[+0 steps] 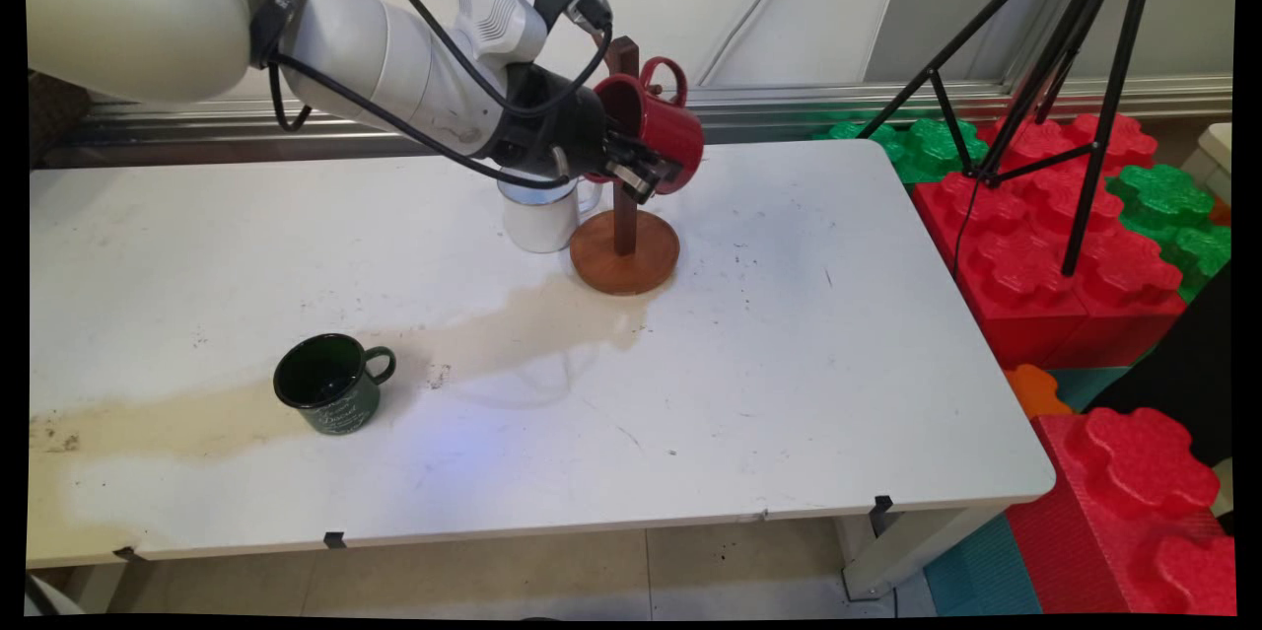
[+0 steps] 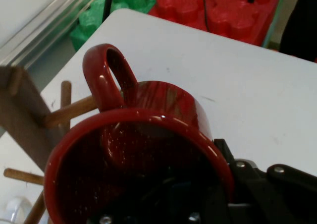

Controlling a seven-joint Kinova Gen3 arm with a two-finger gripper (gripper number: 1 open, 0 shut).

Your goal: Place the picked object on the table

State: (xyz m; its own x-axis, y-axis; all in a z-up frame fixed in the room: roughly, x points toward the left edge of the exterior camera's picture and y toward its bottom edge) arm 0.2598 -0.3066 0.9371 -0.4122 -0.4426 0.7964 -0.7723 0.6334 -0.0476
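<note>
Where the table begins at the left of the main view, we see a white, scuffed top with a long tan stain running across it. On that stain stands a dark green mug, glossy and round, its handle turned to the right, well apart from everything else. Further right we find a white mug just beside a wooden stand with a round, flat base and a dark upright post. Held up against the post is a red mug, shiny and tilted on its side, its looped handle near the post's top. We see the gripper clamped on the red mug's rim, one finger outside the wall. At the far right are big red and green plastic blocks with knobbed tops, and a black tripod.

Only the hand view shows us the red mug's speckled inside, the thin wooden pegs sticking out of the post, and the handle sitting close to one peg; whether it touches, we cannot tell.
</note>
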